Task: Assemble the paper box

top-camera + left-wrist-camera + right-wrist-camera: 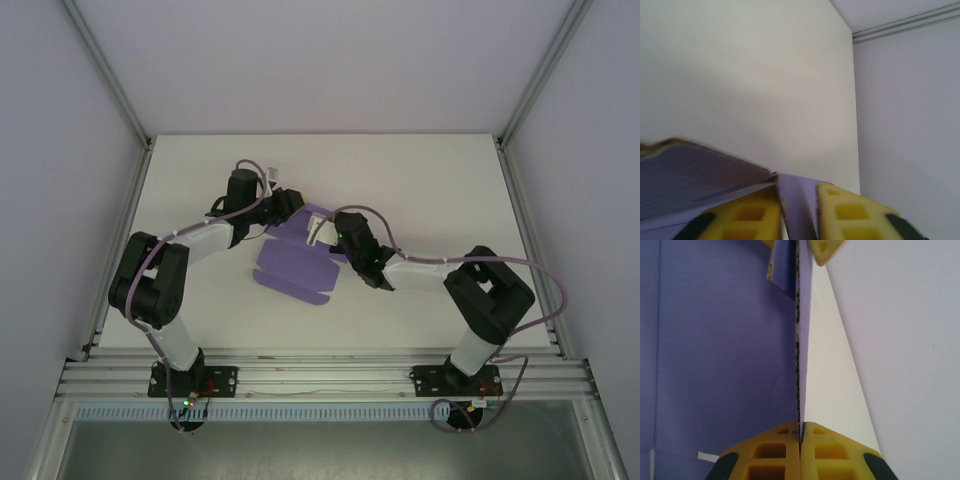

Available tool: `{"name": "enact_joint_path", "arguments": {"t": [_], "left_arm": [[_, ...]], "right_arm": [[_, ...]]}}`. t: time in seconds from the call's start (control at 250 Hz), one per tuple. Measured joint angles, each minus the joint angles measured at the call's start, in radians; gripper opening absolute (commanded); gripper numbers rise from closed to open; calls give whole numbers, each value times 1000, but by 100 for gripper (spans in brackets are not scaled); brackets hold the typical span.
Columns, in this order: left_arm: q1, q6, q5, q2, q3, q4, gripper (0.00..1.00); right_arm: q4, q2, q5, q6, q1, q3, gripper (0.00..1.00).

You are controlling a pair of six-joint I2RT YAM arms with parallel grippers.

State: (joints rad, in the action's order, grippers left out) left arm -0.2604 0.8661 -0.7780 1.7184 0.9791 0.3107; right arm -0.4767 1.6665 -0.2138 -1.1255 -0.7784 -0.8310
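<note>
- White table [420, 190] inside a booth: pale walls [40, 120] on three sides, grey metal frame [320, 375] along the near edge, both arm bases bolted to it.
- Near the middle of the table, the paper box [295, 268], a purple card sheet mostly lying flat, with its far end lifted between the two grippers.
- Seen from above: left gripper [290, 205] at the far-left corner of the sheet, right gripper [322, 230] just beside it at the far-right part. The two are close together, with the flat bulk of the card spread toward the bases below them.
- Left wrist view: paper box [695, 175] rising from the lower left as a tilted flap [715, 172], its corner reaching into the gap of the left gripper [797, 215].
- Yellow fingers [747, 217] there standing somewhat apart, purple card between them, the flap's edge right against the left-hand finger. Whether the card is actually pinched, impossible to tell.
- Right wrist view: right gripper [800, 440] clenched on a thin upright panel [805, 315] of the paper box [725, 350], seen edge-on, yellow fingers [827, 450] pressed together with only the card's thickness between them.
- Purple sheet flat to the left of that panel; bare white table to the right.
- At the top of that view, a yellow fingertip [822, 250] of the left gripper touching or just beside the panel's far end.
</note>
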Motion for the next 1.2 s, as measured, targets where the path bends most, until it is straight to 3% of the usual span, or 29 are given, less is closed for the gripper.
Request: {"name": "enact_joint_path", "arguments": {"t": [0.124,0.284,0.396,0.628,0.887,1.043,1.203], "left_arm": [[-2,-45,18,-36,-14,-54,41],[-2,-135,104,-156,-40,-168,79],[26,-203,153,-270,-90,-217,99],[199,-255,254,-444,-237,-311,100],[266,-332,402,-564,-318,-409,100],[321,-352,410,-526,-363,-402,100],[327,-369,336,-417,-366,-296,99]], "right_arm": [[-11,-7,4,8,-3,10,0],[-26,-27,3,11,-6,24,0],[-17,-65,5,27,-4,48,0],[20,-161,47,80,22,71,0],[73,-191,131,161,70,71,0],[113,-200,195,211,100,69,0],[148,-200,238,245,101,68,0]]}}
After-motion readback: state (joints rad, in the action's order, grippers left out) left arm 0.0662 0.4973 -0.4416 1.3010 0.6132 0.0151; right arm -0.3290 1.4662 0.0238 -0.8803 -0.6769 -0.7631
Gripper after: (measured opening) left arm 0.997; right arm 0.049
